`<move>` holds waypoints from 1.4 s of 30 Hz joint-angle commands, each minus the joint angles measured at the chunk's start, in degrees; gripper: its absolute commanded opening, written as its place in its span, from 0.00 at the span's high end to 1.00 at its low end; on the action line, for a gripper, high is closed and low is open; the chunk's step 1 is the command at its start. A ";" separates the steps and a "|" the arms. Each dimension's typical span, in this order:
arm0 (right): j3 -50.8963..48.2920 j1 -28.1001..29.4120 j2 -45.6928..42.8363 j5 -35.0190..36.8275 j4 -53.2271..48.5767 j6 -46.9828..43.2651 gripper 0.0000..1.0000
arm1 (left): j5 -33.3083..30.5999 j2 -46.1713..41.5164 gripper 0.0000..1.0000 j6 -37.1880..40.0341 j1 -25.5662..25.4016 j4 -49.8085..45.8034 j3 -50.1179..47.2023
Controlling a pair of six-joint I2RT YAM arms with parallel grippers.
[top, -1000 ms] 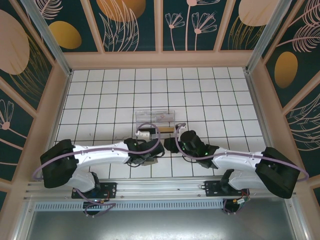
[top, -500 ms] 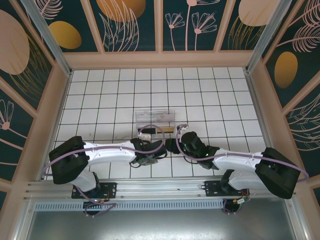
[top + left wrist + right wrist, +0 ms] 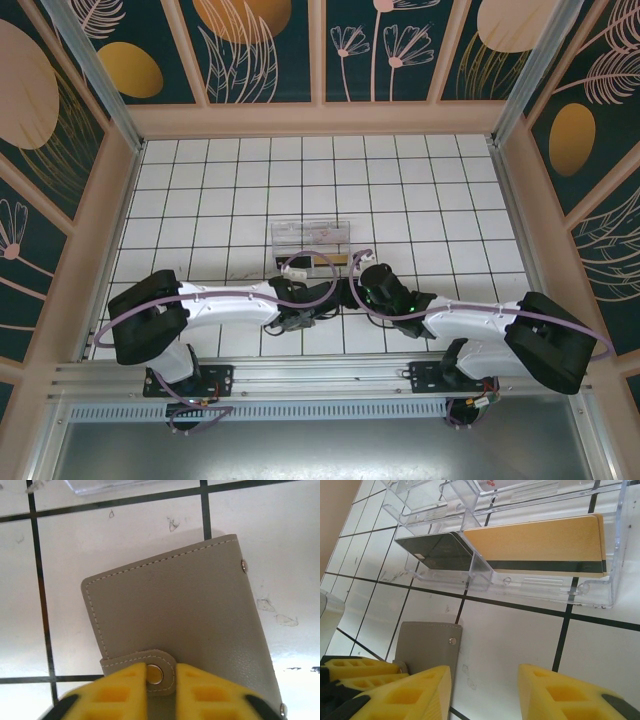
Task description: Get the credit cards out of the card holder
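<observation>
1. A white tiled table (image 3: 200, 190) with black grout lines sits inside walls (image 3: 250, 50) of dark panels painted with pale flowers and orange discs; both arms reach in from the near edge to the middle of the table.
2. The card holder (image 3: 170, 610) lies flat and folded shut on the tiles, grey with pale stitching; its tab (image 3: 137, 667) is down, with a metal snap (image 3: 154, 674) on it.
3. The left gripper (image 3: 160, 666) is at the holder's tab end, its yellow fingers (image 3: 117, 690) narrow and nearly together, with the snap in the slit between them; I cannot tell if they pinch the tab.
4. The right gripper (image 3: 485, 672) is just beside the holder, jaws wide apart over bare tile, holding nothing.
5. A clear tray (image 3: 600, 587) lies near the holder, not touching it; a dark card (image 3: 435, 550) and a gold card (image 3: 540, 542) with a black stripe lie in adjoining compartments.
</observation>
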 commanded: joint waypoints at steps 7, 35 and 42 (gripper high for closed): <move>1.38 0.21 2.02 -1.97 1.36 1.01 0.57 | -1.05 -1.39 1.00 0.23 0.03 0.18 -2.54; 11.35 1.04 20.59 -14.75 5.30 4.11 0.87 | 1.42 -19.43 1.00 6.23 0.03 25.97 -18.37; 10.34 1.02 19.81 -11.55 1.62 4.33 0.99 | -0.83 -23.76 1.00 3.73 0.03 26.42 -21.40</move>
